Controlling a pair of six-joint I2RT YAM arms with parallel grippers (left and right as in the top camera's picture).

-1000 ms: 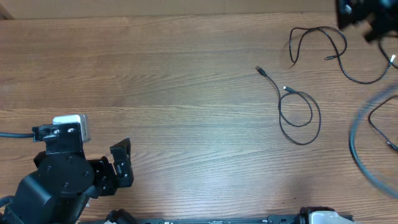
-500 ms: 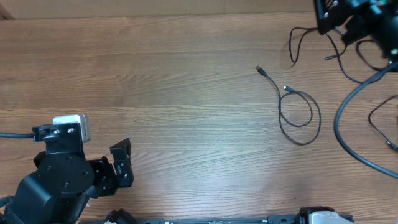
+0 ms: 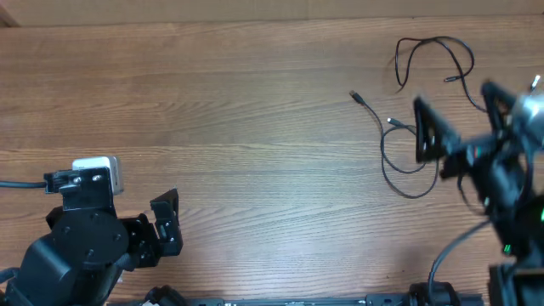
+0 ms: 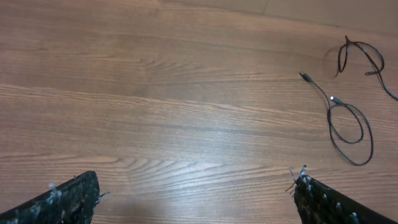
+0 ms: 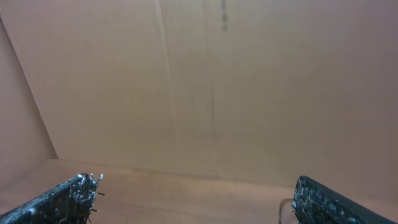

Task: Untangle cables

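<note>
My left tool (image 3: 172, 223) and right tool (image 5: 196, 191) were spread wide and empty, and the thin black cables (image 3: 383, 161) lay on the right side of the bench (image 3: 255, 110), light and floppy, so I thought to pinch one near its plug (image 3: 354, 95).

looped cable (image 3: 383, 160) — flat, plug up-left | second cable (image 3: 435, 38) — loose curve, apart, seemingly untangled

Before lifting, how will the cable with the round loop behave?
Probably floppy: this cable lies in slack curves on the table, so it should droop when lifted. Likely light, being thin. A push might deform its loop, not roll it.
</note>
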